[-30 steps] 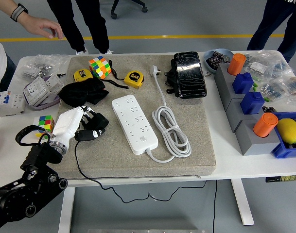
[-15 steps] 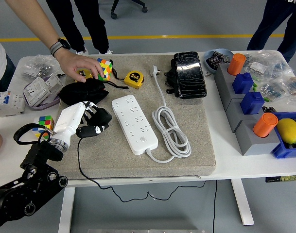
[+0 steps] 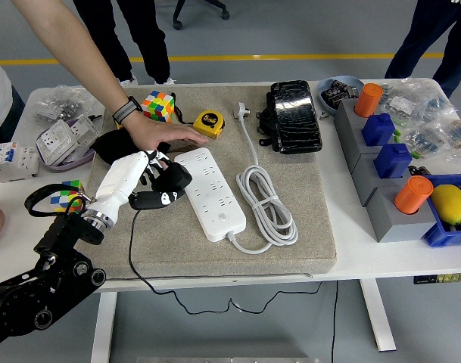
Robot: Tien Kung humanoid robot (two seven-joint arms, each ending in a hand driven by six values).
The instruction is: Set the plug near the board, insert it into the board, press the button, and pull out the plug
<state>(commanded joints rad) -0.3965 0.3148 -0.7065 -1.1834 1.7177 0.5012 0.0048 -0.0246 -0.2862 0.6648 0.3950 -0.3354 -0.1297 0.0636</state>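
I see the white tabletop (image 3: 366,261) carrying a grey mat (image 3: 306,219), and on the mat the white power strip (image 3: 209,190) lies at the same angle as half a second ago, its white cable (image 3: 266,203) coiled just to its right.

My left arm comes in from the lower left, and it has travelled up and to the right since the earlier frames. The left hand (image 3: 151,180) is curled around the black plug (image 3: 172,181), gripping it, and the plug now sits right at the strip's left edge, where before it was clearly apart from it. I cannot tell whether plug and strip are actually touching. The plug's thin black cord (image 3: 129,249) trails down off the mat's front edge. My right hand is out of view.

The person's forearm reaches in from the upper left, and the person's hand (image 3: 163,136) has moved too: half a second ago it was at the Rubik's cube (image 3: 157,105), and now it lies flat just above my left hand, fingertips at the strip's far end and close to the yellow tape measure (image 3: 208,122). It partly covers the black cloth bundle (image 3: 109,144).

The black case (image 3: 294,115) at the mat's far edge has not shifted. A smaller cube (image 3: 65,195) lies on the tabletop left of my wrist.
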